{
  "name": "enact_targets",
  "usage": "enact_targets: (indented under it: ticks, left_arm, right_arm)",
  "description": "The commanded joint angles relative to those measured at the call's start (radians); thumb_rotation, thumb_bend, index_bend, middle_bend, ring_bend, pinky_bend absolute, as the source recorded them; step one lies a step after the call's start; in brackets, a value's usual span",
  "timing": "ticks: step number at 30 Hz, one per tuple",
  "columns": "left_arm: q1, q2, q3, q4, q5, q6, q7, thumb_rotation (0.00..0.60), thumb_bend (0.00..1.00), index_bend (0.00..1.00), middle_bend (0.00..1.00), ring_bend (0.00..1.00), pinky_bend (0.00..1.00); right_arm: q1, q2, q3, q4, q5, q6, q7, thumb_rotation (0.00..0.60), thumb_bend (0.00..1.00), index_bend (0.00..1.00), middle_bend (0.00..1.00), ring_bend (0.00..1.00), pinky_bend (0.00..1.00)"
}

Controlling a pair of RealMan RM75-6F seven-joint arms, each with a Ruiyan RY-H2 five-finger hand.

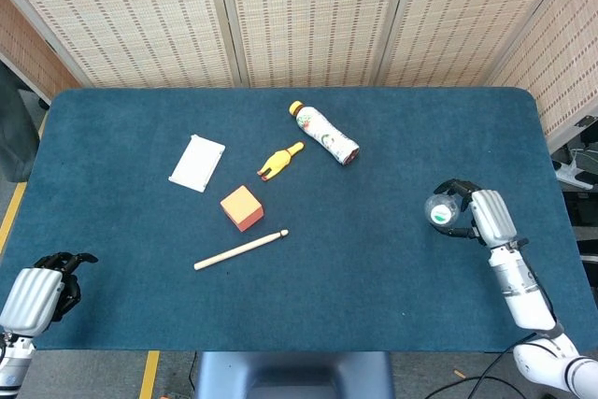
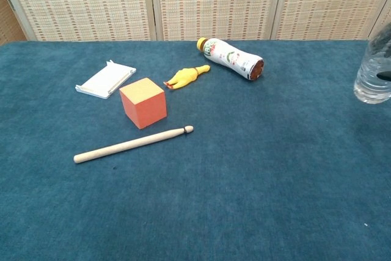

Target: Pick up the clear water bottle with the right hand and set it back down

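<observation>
The clear water bottle (image 1: pixel 440 211) stands upright at the table's right side, its white and green cap facing up in the head view. My right hand (image 1: pixel 485 214) grips it from the right, dark fingers wrapped around its body. The chest view shows only the bottle's lower part (image 2: pixel 373 79) at the right edge, and I cannot tell whether its base touches the cloth. My left hand (image 1: pixel 34 293) rests at the near left corner with its fingers curled in and nothing in them.
On the blue table (image 1: pixel 374 277) lie a labelled bottle (image 1: pixel 324 133), a yellow rubber chicken (image 1: pixel 278 161), an orange cube (image 1: pixel 242 207), a wooden stick (image 1: pixel 240 249) and a white pad (image 1: pixel 197 163), all left of the right hand.
</observation>
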Motion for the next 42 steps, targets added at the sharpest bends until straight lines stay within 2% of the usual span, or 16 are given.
enact_targets:
  ticks: [1,3,6,7,8,10,14,17,20,24,27,31,35,42]
  left_arm:
    - [0.000,0.000,-0.001,0.000,-0.001,0.001,-0.001,0.600,0.46,0.36,0.45,0.34,0.42]
    - [-0.001,0.001,-0.001,0.000,-0.001,-0.001,-0.001,0.600,0.46,0.36,0.45,0.34,0.42]
    - [0.000,0.000,0.000,0.000,0.001,0.000,0.000,0.600,0.46,0.36,0.45,0.34,0.42]
    - [0.000,0.000,0.001,0.000,0.001,0.000,0.001,0.600,0.46,0.36,0.45,0.34,0.42]
    - [0.000,0.000,0.001,0.000,0.002,0.000,0.002,0.600,0.46,0.36,0.45,0.34,0.42]
    - [-0.001,0.000,0.001,0.000,0.001,0.000,0.001,0.600,0.46,0.36,0.45,0.34,0.42]
    - [0.001,0.000,0.002,-0.002,0.002,0.001,0.003,0.600,0.46,0.36,0.45,0.34,0.42]
    - [0.000,0.001,0.001,-0.003,0.001,-0.001,0.003,0.600,0.46,0.36,0.45,0.34,0.42]
    - [0.000,0.000,0.001,-0.002,0.000,-0.001,0.003,0.600,0.46,0.36,0.45,0.34,0.42]
    - [-0.001,0.000,0.001,-0.002,0.001,-0.001,0.004,0.600,0.46,0.36,0.45,0.34,0.42]
    - [-0.001,-0.002,0.002,-0.002,0.000,-0.004,0.006,0.600,0.45,0.36,0.45,0.34,0.42]
    - [-0.002,-0.001,0.002,0.000,0.001,-0.005,0.005,0.600,0.46,0.36,0.45,0.34,0.42]
    - [-0.002,-0.001,0.002,0.001,0.000,-0.005,0.002,0.600,0.46,0.36,0.45,0.34,0.42]
    - [-0.005,-0.002,0.002,0.004,0.001,-0.009,-0.008,0.600,0.46,0.36,0.45,0.34,0.42]
  right_arm:
    - [-0.035,-0.209,0.051,0.244,0.035,0.196,-0.477,0.600,0.36,0.83,0.72,0.63,0.60]
    - [-0.040,-0.172,0.031,0.151,0.029,0.132,-0.331,0.600,0.36,0.83,0.72,0.63,0.60]
    - [-0.032,-0.002,-0.034,-0.137,0.006,-0.060,0.033,0.600,0.36,0.83,0.73,0.63,0.60]
    - [-0.015,0.081,-0.062,-0.243,-0.023,-0.130,0.194,0.600,0.36,0.83,0.73,0.63,0.60]
    - [-0.003,0.132,-0.078,-0.300,-0.047,-0.165,0.313,0.600,0.36,0.83,0.73,0.63,0.60]
    - [0.021,0.204,-0.103,-0.355,-0.107,-0.199,0.528,0.600,0.36,0.83,0.72,0.63,0.60]
    - [0.029,0.225,-0.113,-0.331,-0.153,-0.177,0.696,0.600,0.36,0.83,0.72,0.63,0.60]
    - [0.022,0.213,-0.101,-0.300,-0.139,-0.162,0.690,0.600,0.36,0.83,0.72,0.63,0.60]
    - [0.010,0.192,-0.083,-0.269,-0.108,-0.150,0.620,0.600,0.36,0.83,0.73,0.63,0.60]
    - [-0.009,0.145,-0.049,-0.218,-0.019,-0.163,0.419,0.600,0.36,0.83,0.73,0.64,0.60]
    - [-0.019,0.092,-0.012,-0.181,0.076,-0.180,0.210,0.600,0.36,0.83,0.73,0.64,0.61]
    - [-0.019,0.021,0.032,-0.129,0.141,-0.163,0.038,0.600,0.36,0.83,0.73,0.64,0.61]
    - [-0.012,-0.002,0.046,-0.144,0.105,-0.135,0.049,0.600,0.36,0.83,0.73,0.64,0.61]
    - [-0.018,0.098,0.022,-0.348,-0.060,-0.040,0.226,0.600,0.36,0.83,0.73,0.64,0.61]
